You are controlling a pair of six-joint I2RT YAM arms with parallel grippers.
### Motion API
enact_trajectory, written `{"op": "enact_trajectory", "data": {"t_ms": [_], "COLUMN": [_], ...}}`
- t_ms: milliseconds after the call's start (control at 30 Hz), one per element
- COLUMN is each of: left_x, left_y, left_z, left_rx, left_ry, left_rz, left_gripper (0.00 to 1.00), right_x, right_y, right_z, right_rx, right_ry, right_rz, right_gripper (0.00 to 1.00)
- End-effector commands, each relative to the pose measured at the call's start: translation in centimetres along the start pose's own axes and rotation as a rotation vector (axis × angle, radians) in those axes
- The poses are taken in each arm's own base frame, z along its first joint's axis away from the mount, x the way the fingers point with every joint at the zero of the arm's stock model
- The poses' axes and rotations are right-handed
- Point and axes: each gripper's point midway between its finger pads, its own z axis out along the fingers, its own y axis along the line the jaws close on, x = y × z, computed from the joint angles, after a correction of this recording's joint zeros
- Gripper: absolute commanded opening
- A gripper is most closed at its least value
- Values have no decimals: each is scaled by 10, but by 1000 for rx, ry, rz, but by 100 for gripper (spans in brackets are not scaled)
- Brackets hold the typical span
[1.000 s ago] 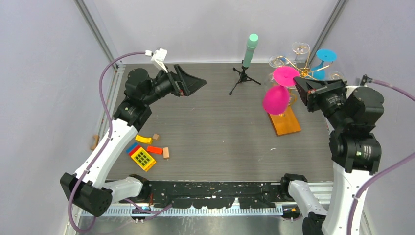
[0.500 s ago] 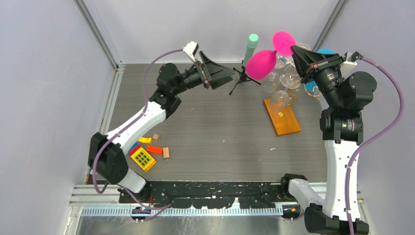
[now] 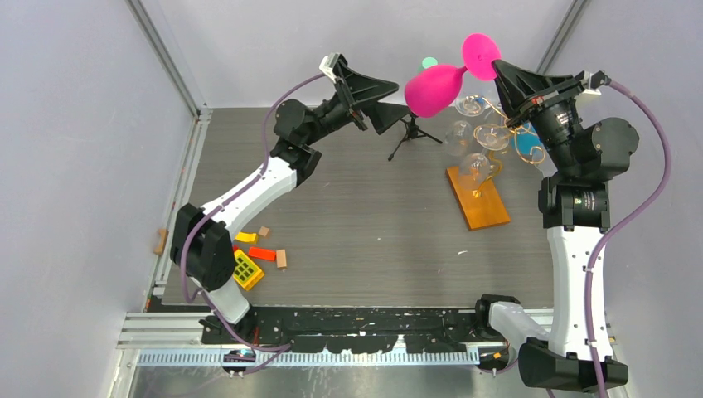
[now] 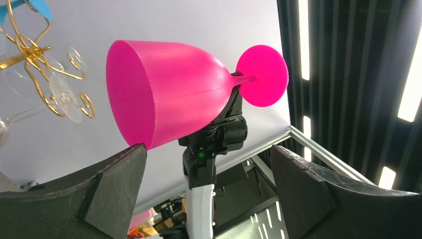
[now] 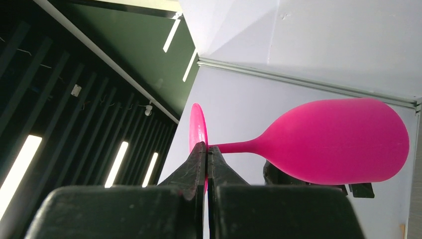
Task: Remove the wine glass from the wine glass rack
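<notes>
1. Nearest the arm bases, on the left of the grey table, lies a small scatter of blocks: a yellow gridded block, a red block and a few wooden and coloured bits beside them.
2. Further in on the right stands the wine glass rack. Its flat orange-brown base rests on the table, and its gold spiral arms show at the left edge of the left wrist view.
3. Clear glasses hang from those arms, with a blue glass partly hidden behind the right arm.
4. The pink wine glass is off the rack and held high in the air, up and to the left of the spirals. It lies on its side, foot to the right and bowl to the left.
5. The right gripper is clamped tight on the thin foot – the right wrist view shows the fingertips pinched together there.
6. The left gripper is raised to face the bowl's open mouth, jaws spread wide and holding nothing. The rim sits just above one finger (whether they touch cannot be told).
7. At the back, a black tripod stands on the table – its mint-green cylinder peeks out behind the pink bowl.
</notes>
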Motion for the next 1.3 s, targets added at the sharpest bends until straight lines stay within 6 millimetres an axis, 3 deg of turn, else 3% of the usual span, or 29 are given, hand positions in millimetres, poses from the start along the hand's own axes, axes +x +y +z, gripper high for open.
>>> {"op": "enact_trajectory", "data": {"t_ms": [0,167,400,533,733,767,833,900,1000,1067,1133,1267], "left_x": [3,4,5,7,10,11,11,10,4,-2,-12,-40], "left_y": [-31,-40,-50,-57,-65,-68,-73,-77,-79,-80,-80,-71], "left_z": [4,7,10,9,5,4,3,1,-4,-10,-17,-40], "left_rx": [79,101,145,176,201,207,222,232,223,206,185,81], "left_ry": [9,21,40,52,57,57,57,54,43,29,11,-45], "left_rz": [18,20,22,14,32,37,50,70,106,134,166,235], "left_gripper": [97,94,75,51,6,0,0,0,0,0,0,0], "right_x": [16,17,19,15,9,9,8,6,3,1,0,-8], "right_y": [26,18,-4,-24,-30,-29,-32,-34,-42,-47,-52,-70], "right_z": [-6,-3,1,2,4,4,5,6,6,7,7,4], "right_rx": [-87,-70,5,46,44,42,45,49,71,93,126,238], "right_ry": [56,72,78,58,36,36,31,23,10,-2,-9,-57], "right_rz": [-10,45,111,144,169,170,173,176,182,163,120,-7], "right_gripper": [0,0,0,0,0,0,0,10,49,65,73,76]}}
